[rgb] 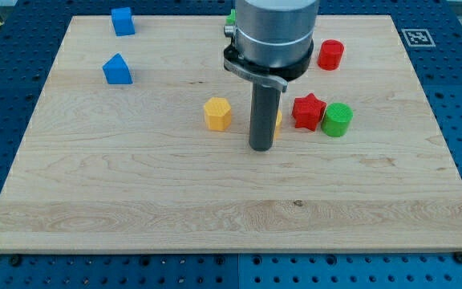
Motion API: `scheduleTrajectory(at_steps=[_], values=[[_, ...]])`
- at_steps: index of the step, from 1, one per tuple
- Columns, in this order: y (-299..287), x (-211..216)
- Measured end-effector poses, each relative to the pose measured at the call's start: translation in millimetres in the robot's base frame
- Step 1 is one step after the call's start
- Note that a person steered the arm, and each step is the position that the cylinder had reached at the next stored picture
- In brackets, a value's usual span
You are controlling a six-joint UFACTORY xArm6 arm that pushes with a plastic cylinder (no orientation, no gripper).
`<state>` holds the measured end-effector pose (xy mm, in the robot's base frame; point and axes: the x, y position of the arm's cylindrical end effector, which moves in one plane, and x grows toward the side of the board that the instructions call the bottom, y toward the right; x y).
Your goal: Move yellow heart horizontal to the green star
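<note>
My tip (261, 148) rests on the wooden board (135, 201) near its middle. A sliver of a yellow block (277, 120) shows just right of the rod, mostly hidden behind it; its shape cannot be made out. A small part of a green block (230, 18) shows at the view's top, left of the arm's body; its shape is hidden too. A yellow hexagon (217, 113) lies just left of the rod.
A red star (308, 110) and a green cylinder (337, 119) sit side by side right of the rod. A red cylinder (330, 54) lies above them. A blue cube (122, 20) and a blue house-shaped block (117, 70) lie at the upper left.
</note>
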<state>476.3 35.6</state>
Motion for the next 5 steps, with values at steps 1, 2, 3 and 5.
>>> scheduleTrajectory(at_steps=[1, 2, 3, 5], values=[[0, -16], [1, -34], [17, -38], [48, -57]])
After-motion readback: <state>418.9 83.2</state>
